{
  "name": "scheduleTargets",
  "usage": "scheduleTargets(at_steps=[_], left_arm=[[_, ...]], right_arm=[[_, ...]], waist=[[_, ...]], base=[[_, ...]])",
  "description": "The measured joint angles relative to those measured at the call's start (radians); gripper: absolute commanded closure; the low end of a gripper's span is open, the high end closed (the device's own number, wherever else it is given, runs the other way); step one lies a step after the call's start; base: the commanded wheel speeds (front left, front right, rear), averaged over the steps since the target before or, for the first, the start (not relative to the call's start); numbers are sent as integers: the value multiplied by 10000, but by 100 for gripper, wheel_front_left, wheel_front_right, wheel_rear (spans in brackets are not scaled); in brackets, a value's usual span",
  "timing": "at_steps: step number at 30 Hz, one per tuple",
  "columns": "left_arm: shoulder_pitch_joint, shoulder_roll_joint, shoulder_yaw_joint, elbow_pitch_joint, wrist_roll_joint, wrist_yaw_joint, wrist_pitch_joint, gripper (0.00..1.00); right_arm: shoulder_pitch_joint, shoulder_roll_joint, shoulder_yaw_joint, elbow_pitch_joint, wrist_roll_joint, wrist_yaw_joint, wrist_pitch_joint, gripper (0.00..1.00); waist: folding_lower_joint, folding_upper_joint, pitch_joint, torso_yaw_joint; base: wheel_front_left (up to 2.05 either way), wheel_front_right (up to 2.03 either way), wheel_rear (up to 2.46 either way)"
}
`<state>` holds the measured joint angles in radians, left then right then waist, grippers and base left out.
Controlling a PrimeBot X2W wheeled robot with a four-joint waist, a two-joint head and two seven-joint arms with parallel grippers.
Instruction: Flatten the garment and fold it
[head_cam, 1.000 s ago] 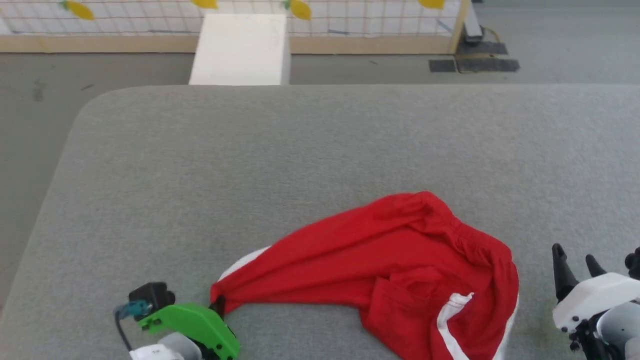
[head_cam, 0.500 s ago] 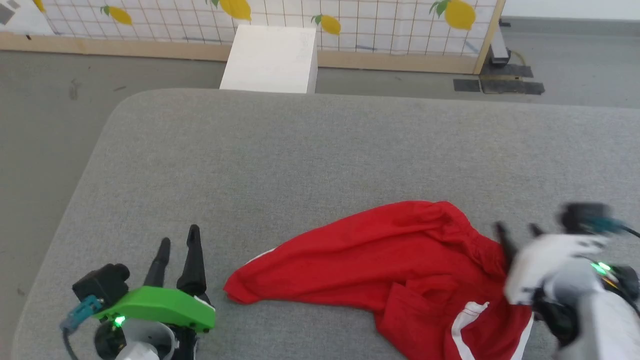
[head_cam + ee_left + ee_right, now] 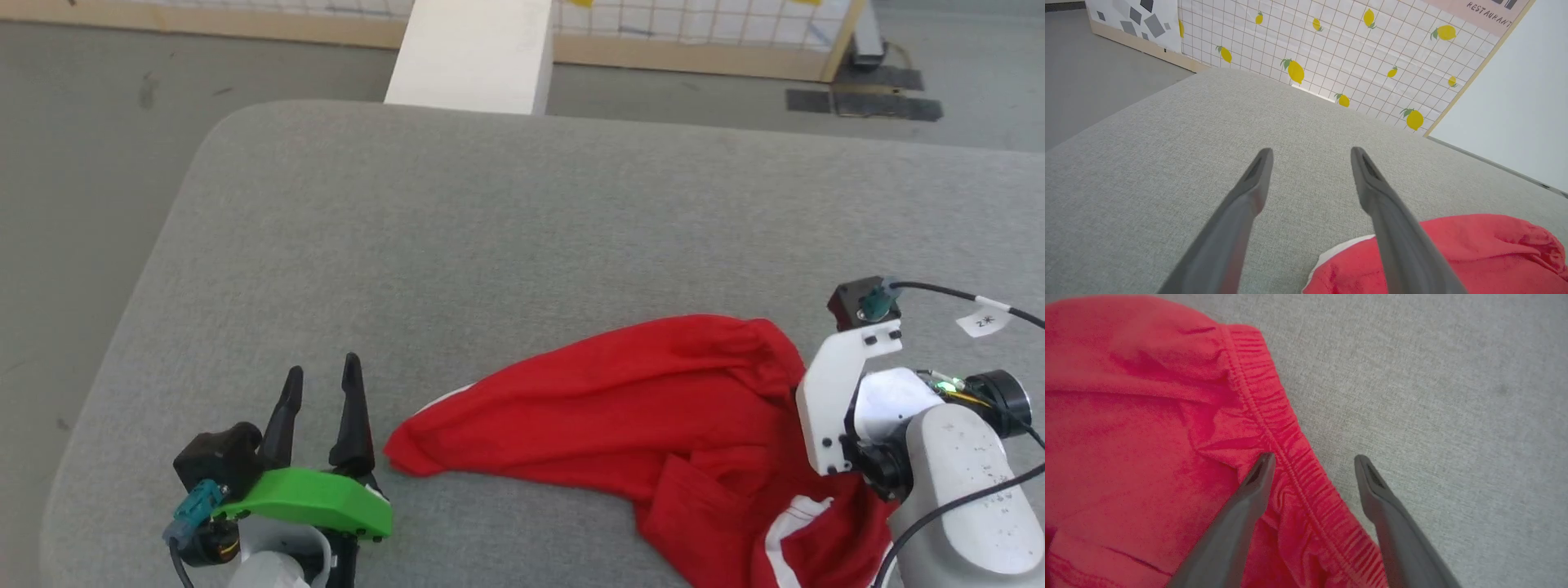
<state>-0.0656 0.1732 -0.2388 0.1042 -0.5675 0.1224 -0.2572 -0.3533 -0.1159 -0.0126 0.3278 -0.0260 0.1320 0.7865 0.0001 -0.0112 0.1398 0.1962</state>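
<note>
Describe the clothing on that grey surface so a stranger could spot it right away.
Start at the big grey padded surface; near its edge closest to the robot lies the garment. It is a crumpled bright red pair of shorts with a gathered waistband and white trim, the only red thing in sight.

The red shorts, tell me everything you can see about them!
The garment is bright red, soft-looking fabric with white stripes and trim and a gathered elastic waistband. It lies crumpled, unfolded, on the grey padded surface. The right gripper, open, straddles the waistband; the left gripper, open, sits beside its left tip, apart.
</note>
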Motion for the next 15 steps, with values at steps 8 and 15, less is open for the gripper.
scheduleTargets(at_steps=[8, 15], left_arm=[[-86, -481, 502, 355, 428, -548, 0, 0], [-88, -761, 761, 560, 579, -876, -2, 0]], right_arm=[[139, -109, 251, -309, 884, 0, 247, 100], [1246, -318, -360, -1902, 1248, 0, -376, 100]], waist=[[0, 0, 195, 199], [0, 0, -73, 98]], base=[[0, 0, 0], [0, 0, 0]])
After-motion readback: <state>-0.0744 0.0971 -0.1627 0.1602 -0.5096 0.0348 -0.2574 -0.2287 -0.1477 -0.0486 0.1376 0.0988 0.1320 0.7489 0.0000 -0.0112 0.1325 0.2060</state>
